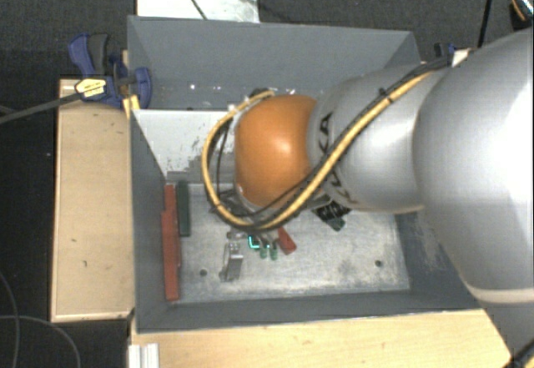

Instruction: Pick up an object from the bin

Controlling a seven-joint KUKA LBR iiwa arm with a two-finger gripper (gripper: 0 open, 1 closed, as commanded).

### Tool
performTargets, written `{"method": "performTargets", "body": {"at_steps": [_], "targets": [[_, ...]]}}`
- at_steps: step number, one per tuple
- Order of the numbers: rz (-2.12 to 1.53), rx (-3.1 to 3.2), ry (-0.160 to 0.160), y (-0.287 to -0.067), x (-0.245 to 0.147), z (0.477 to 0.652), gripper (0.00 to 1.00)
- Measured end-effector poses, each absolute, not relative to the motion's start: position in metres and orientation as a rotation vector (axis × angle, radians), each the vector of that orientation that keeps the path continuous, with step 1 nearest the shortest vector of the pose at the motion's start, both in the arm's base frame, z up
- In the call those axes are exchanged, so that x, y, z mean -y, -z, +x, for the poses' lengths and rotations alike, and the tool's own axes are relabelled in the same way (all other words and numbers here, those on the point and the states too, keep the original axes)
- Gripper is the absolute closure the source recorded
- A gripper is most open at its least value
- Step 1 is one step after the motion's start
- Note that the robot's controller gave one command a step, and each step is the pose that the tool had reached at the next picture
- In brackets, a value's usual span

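**Bin record: gripper low over the middle of the floor, small loose pieces beside it**

Item 1. We log the bin (267, 57) as grey sheet metal with sloping, matt walls. Its flat floor is scuffed and speckled with pale marks.

Item 2. The arm (417, 149) is a thick, smooth, silver-grey cylinder entering from the right. At its wrist sits a glossy, rounded orange cover (271, 149), shaped like a dome. Yellow and black cables (215, 159) loop round the cover's left side.

Item 3. The gripper (255, 241) shows as a dark mass just under the cover, close to the floor near the middle of the bin. We cannot tell whether its fingers are open or closed, and we see nothing held between them.

Item 4. Nearest things. A small grey metal piece (231, 262), narrow, dull-shiny and standing roughly along the view's vertical, lies just below and left of the gripper. A small red piece (286, 242), short and blocky, lies just to the gripper's right. Between the two we note small green bits (267, 251), too small for us to say whether they are loose or part of the robot.

Item 5. Further off, a long red-brown bar (171, 245), straight and flat, lies along the left wall. A shorter dark green strip (183, 209) lies just beside its upper half. A small black object (330, 214) with a teal spot sits by the arm's underside, to the right of the red piece.
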State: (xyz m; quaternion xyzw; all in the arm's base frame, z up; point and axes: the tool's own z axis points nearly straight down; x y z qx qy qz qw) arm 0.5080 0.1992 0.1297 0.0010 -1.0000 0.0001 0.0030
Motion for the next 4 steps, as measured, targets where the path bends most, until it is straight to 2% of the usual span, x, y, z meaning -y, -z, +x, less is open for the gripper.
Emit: {"method": "performTargets", "body": {"at_steps": [1,2,3,4], "targets": [[-0.026,3.145,-0.005,-0.068,-0.093,0.578,0.0],[-0.337,3.124,0.001,-0.101,-0.088,0.564,0.0],[-0.743,3.049,-0.002,-0.1,-0.092,0.547,0.0],[-1.003,2.972,-0.001,-0.069,-0.103,0.534,0.0]]}}
